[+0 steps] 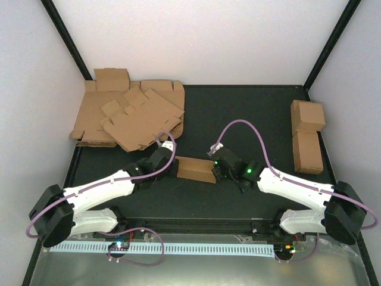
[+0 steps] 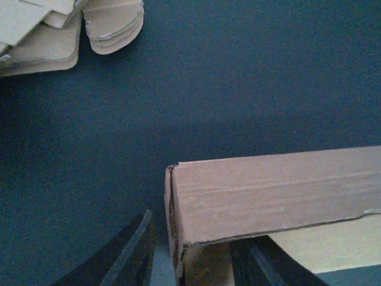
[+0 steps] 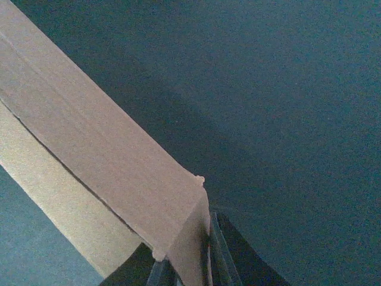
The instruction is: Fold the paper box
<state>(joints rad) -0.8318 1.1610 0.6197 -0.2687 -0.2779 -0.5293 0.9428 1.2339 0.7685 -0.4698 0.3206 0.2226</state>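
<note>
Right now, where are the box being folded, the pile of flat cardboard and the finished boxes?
paper box (image 1: 195,169): overhead view, middle of its top face.
stack of flat blanks (image 1: 134,122): overhead view, middle of the topmost sheet.
finished cartons (image 1: 308,115): overhead view, top of the rear carton.

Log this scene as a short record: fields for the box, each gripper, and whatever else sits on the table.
paper box: middle of the table, shaped into a low carton, lying between the two grippers
left gripper: open, fingers straddling the box's end wall, with a gap at one finger
right gripper: shut on the box's opposite end wall
flat blanks: loose stack in the far left corner
finished cartons: two, by the right edge
table: dark surface
</note>
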